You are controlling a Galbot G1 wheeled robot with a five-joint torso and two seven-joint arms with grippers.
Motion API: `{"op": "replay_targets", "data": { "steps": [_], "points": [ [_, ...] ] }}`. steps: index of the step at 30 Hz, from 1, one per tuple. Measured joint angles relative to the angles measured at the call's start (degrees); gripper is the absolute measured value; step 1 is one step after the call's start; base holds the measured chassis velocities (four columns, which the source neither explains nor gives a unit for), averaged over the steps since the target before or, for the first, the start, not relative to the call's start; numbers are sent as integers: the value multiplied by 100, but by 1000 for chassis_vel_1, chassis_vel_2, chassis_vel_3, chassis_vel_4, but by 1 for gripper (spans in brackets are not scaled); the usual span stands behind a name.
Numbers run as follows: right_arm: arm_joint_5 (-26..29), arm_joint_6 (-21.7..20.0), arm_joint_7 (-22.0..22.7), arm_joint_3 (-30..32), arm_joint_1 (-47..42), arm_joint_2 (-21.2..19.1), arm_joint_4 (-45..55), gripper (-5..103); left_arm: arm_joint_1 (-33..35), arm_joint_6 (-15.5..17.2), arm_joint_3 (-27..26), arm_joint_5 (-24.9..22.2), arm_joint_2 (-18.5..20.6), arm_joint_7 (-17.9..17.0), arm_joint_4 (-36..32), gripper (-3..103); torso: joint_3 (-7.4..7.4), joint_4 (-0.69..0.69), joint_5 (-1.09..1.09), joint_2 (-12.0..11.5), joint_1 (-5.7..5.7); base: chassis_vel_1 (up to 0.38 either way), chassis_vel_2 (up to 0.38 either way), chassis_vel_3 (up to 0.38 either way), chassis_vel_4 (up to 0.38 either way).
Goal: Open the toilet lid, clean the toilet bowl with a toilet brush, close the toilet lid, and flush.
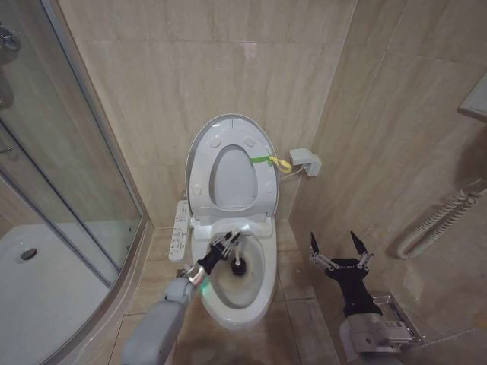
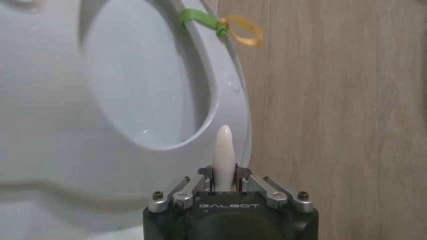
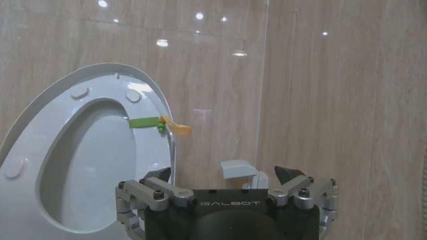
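— Nearest the head camera, what is working?

— The left gripper is reaching over the toilet bowl, its fingers clamping narrow on the white handle of the toilet brush. In the left wrist view that handle is sticking up between the fingers.

— And the right one?

— The right gripper is hanging idle beside the toilet, near the tiled wall, fingers spread wide and holding nothing.

— How far along is it looking?

— The toilet lid is standing upright against the wall with the ring seat raised against it and the yellow-green loop at its edge, so opening looks done. Scrubbing seems under way; closing and flushing are left, I judge.

— What is the bowl holding?

— The dark bristle head is sitting low inside it, against yellowish-brown staining and a little water.
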Motion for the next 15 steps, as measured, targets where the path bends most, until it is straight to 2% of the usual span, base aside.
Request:
{"op": "replay_targets", "data": {
  "steps": [7,15],
  "points": [
    [0,0,0,0,0,0,0,100,104,7,-36,-35,-333,18,176,21,0,1,-1,0,0,0,0,0,0],
    [0,0,0,0,0,0,0,100,203,-84,-296,-3,-466,139,383,21,-1,2,-1,0,-1,0,0,0,0]
  ]
}}
